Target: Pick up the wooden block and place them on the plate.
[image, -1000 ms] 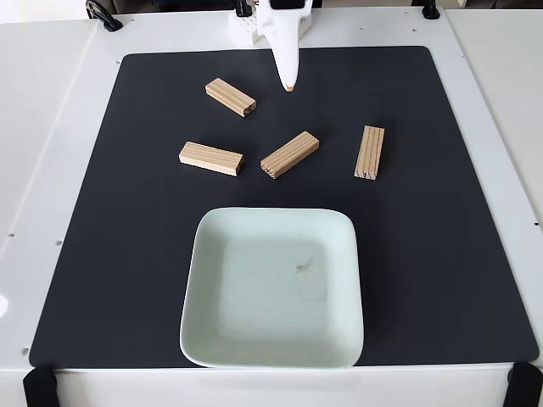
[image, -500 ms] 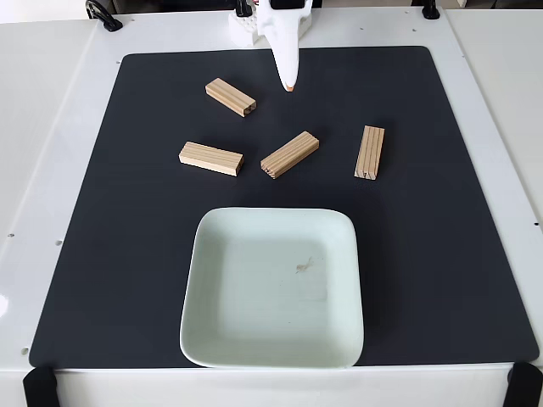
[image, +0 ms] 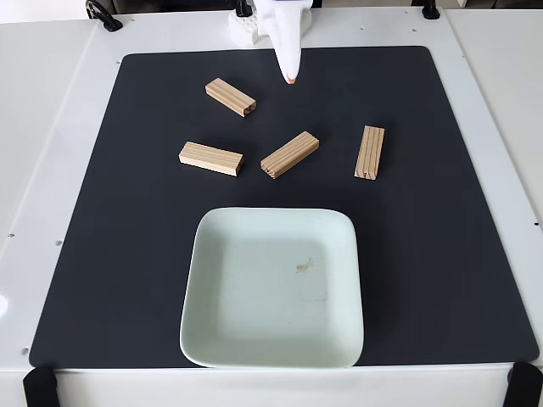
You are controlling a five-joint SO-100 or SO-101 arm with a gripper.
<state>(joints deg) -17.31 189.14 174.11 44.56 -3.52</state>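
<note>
Several small light-tan wooden blocks lie on the black mat in the fixed view: one at the back left point(image: 231, 97), one at the left point(image: 210, 158), one in the middle point(image: 289, 154) and one at the right point(image: 369, 153) with its grooved face up. The pale mint-green square plate point(image: 254, 326) sits in front of them with nothing on it but a small brown speck. My white gripper point(image: 290, 80) hangs at the back centre, tapering to one narrow point, shut and holding nothing. It is behind and to the right of the back-left block, apart from it.
The black mat point(image: 441, 254) covers most of the white table point(image: 51, 170). The arm's white base point(image: 246, 25) stands at the back edge. Black clamps sit at the table's corners. Bare mat lies on either side of the plate.
The gripper tip has risen slightly. The blocks and the plate have not moved.
</note>
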